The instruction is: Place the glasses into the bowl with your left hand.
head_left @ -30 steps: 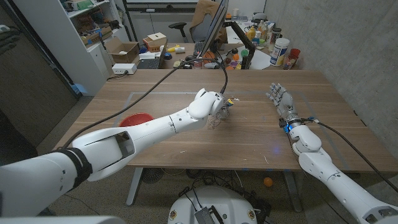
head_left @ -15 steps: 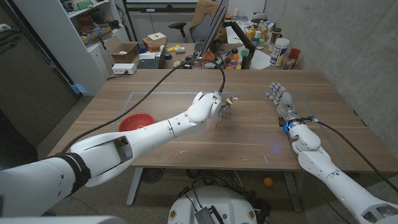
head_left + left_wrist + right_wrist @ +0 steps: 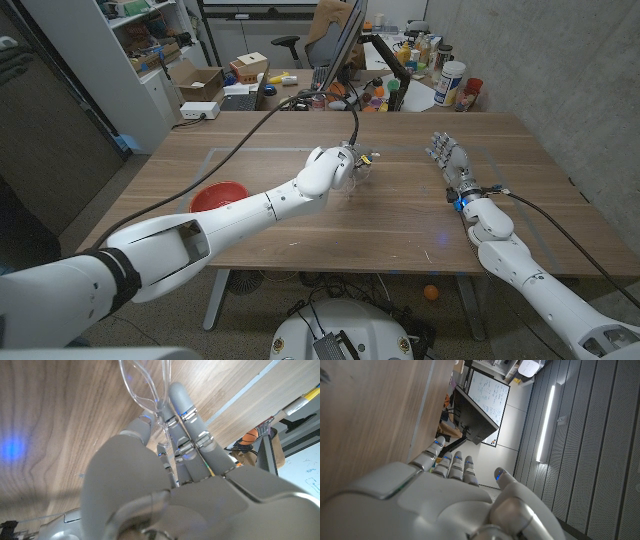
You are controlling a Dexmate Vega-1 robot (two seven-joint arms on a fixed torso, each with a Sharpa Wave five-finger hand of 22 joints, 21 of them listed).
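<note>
No text, label, brand or number can be read in these pictures

clear glasses cut off by the left wrist picture's edge, red bowl partly hidden behind the left arm, far-surface clutter too small to tell

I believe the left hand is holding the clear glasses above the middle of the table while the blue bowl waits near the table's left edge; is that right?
Not quite: the bowl is red, not blue, as the head view shows. The rest stands: the left hand holds the clear glasses over the middle of the table, and the bowl sits near the table's left edge.
</note>
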